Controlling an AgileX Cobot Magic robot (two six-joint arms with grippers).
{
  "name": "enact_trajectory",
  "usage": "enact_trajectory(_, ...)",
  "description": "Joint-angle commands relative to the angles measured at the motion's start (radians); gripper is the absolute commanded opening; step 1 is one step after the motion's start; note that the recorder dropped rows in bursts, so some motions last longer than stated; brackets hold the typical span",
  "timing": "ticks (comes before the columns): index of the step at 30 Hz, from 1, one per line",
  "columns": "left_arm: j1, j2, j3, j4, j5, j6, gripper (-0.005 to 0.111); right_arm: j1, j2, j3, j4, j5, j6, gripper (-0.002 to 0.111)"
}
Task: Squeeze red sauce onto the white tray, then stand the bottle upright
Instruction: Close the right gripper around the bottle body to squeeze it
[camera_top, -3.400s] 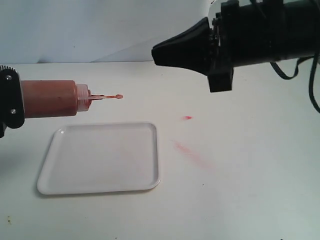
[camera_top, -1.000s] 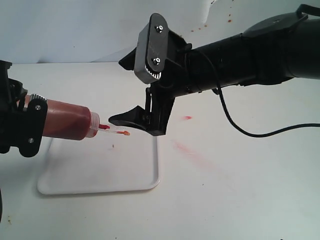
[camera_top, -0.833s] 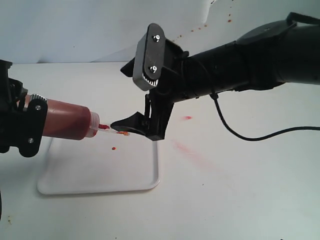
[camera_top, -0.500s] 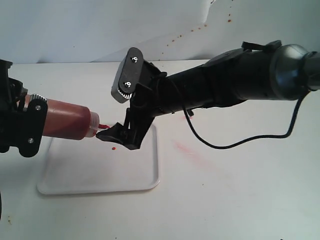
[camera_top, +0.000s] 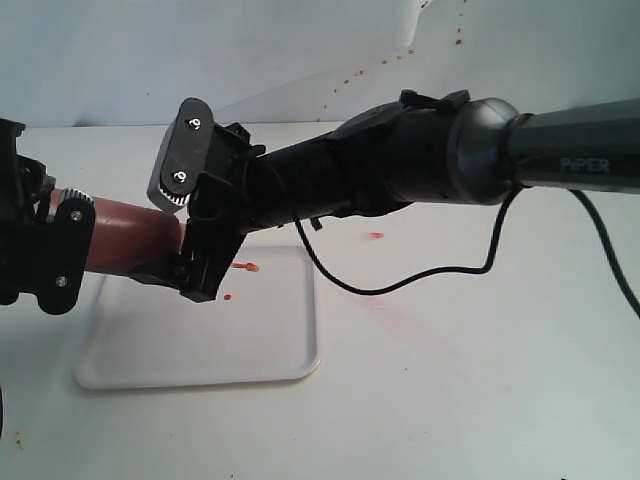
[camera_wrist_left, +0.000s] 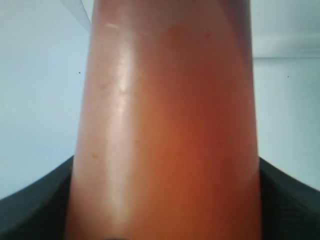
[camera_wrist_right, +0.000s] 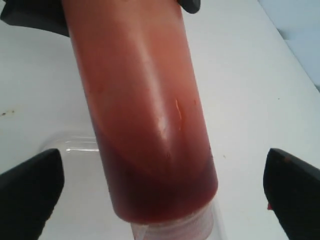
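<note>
White table (camera_top: 500, 390) bears the tray (camera_top: 200, 355) at 6 o'clock of the bottle (camera_top: 125, 238), clamped in my left gripper (camera_top: 60, 252), with my right gripper (camera_wrist_right: 162, 187) agape astride it: oversqueezing risks sauce (camera_wrist_right: 145, 200) overshooting the tray.

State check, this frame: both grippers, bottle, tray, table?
left gripper: shut on the bottle's base end.
right gripper: open, jaws either side of the bottle's nozzle end, not pressing.
bottle: off the table, tilted nozzle-down over the tray.
white tray: flat on the table, one small red drop and a longer smear on it.
table: faint red smear beside the tray.
</note>
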Motion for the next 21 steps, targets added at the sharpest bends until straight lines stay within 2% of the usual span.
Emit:
enact_trajectory(1,-0.004,-0.013,-0.006,0.013,-0.018,-0.017,0.000,0.003,0.042,-0.045,-0.006,0.001,-0.011,0.105)
enact_trajectory(9,-0.004,-0.013,-0.006,0.032,-0.022,-0.017,0.000,0.030,0.100,-0.108,-0.003,0.025,-0.011,0.105)
enact_trajectory(12,-0.004,-0.013,-0.006,0.032,-0.022,-0.017,0.000,0.069,0.118,-0.143,-0.005,-0.004,-0.011,0.105)
enact_trajectory(16,-0.004,-0.013,-0.006,0.040,-0.022,-0.017,0.000,0.073,0.122,-0.148,-0.003,-0.098,-0.011,0.105)
enact_trajectory(21,-0.004,-0.013,-0.006,0.050,-0.022,-0.017,0.000,0.073,0.122,-0.148,-0.010,-0.079,-0.011,0.105)
